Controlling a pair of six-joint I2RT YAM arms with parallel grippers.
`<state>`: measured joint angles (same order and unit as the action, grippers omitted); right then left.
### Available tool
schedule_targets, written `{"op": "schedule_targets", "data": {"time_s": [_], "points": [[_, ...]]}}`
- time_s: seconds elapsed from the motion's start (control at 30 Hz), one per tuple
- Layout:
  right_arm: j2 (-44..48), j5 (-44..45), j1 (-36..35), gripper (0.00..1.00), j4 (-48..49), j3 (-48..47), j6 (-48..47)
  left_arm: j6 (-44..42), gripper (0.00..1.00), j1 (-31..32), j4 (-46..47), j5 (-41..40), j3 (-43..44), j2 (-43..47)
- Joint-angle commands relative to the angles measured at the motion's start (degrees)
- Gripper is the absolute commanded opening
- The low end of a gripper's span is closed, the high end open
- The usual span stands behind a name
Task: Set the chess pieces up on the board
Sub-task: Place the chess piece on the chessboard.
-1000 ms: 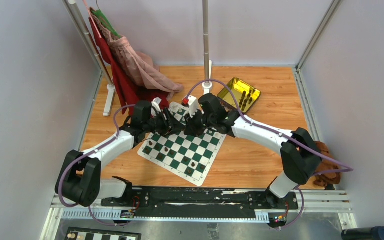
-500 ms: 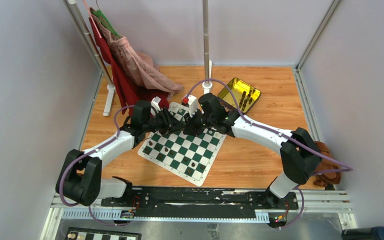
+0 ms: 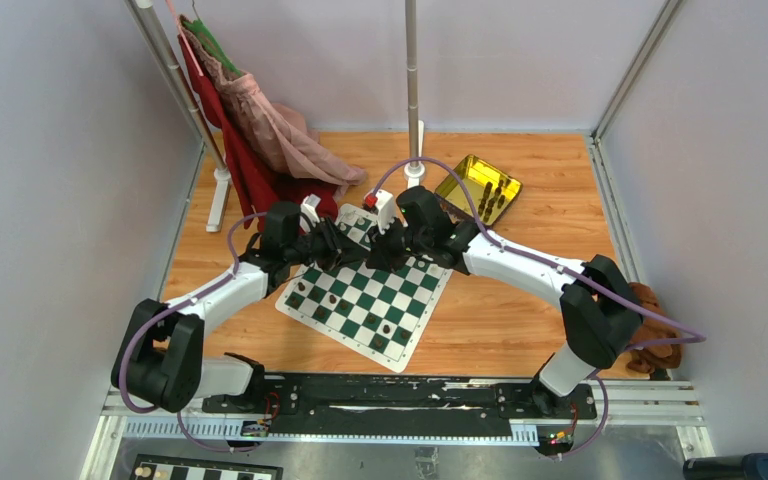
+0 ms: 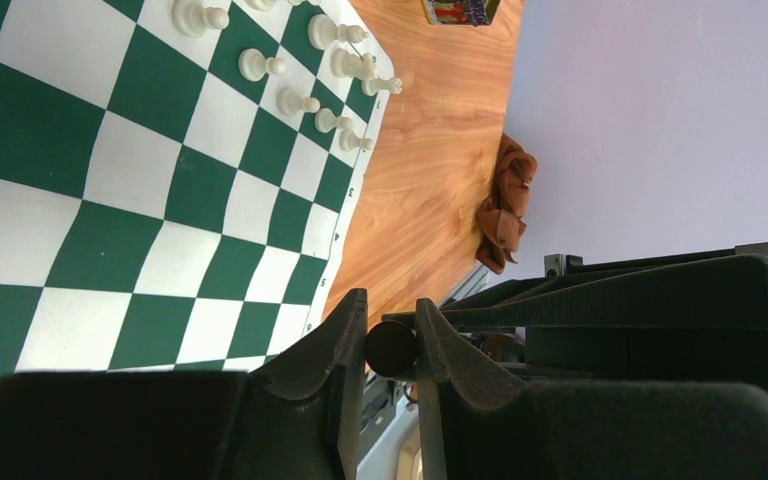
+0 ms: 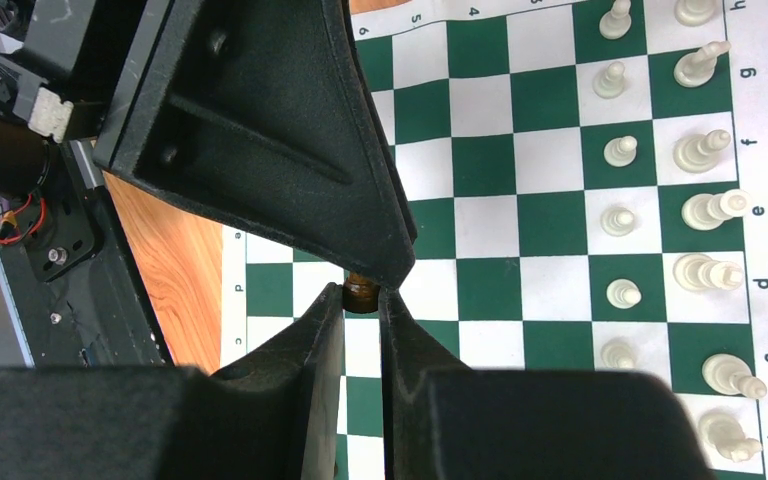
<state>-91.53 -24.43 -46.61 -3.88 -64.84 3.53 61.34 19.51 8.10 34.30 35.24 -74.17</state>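
The green and white board (image 3: 400, 300) lies on the wooden table. My left gripper (image 3: 352, 244) and right gripper (image 3: 378, 246) meet tip to tip above its far edge. In the left wrist view the left gripper (image 4: 391, 335) is shut on a dark chess piece (image 4: 391, 348), seen end-on. In the right wrist view the right gripper (image 5: 362, 303) grips the brown piece (image 5: 362, 293) at its tips, right under the left gripper's finger. Cream pieces (image 5: 705, 208) stand in two rows along one board edge, also in the left wrist view (image 4: 297, 101). A few dark pieces (image 3: 387, 327) stand on the near squares.
A yellow transparent tray (image 3: 463, 180) with several dark pieces lies at the back right. A clothes rack with red and pink garments (image 3: 260, 130) stands back left, a pole stand (image 3: 413, 100) behind the board. A brown object (image 3: 655, 330) lies at the right edge.
The left gripper has hardly moved; both arms hold still.
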Motion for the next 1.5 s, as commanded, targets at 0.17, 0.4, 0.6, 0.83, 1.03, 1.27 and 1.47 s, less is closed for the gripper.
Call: {"op": "schedule_targets", "data": {"time_s": [0.17,0.4,0.6,0.83,1.03,1.27,1.47], "points": [[0.7,1.2,-0.6,0.13,1.8,0.0,0.1,1.5,0.17,-2.2,0.9,1.2,-1.2,1.4],[2.5,2.0,-0.6,0.28,2.4,0.7,-0.2,6.5,0.14,-3.4,3.3,0.6,0.1,-0.2],[3.8,2.4,-0.5,0.34,3.3,1.8,0.2,10.8,0.13,-3.9,5.2,-0.2,1.5,-1.4],[5.6,2.4,0.1,0.37,7.8,4.9,2.0,18.4,0.11,-4.3,9.5,-1.2,0.4,-1.9],[7.3,2.2,1.9,0.43,17.5,10.1,7.8,26.6,0.1,-4.7,15.3,-1.9,-0.3,-2.5],[6.4,1.0,4.2,0.44,26.4,12.1,13.6,29.6,0.1,-4.7,16.3,-1.8,-1.5,-2.4],[4.3,-2.2,7.1,0.44,34.2,13.0,19.7,34.7,0.1,-4.7,22.0,-1.3,-5.4,-2.7]]}}
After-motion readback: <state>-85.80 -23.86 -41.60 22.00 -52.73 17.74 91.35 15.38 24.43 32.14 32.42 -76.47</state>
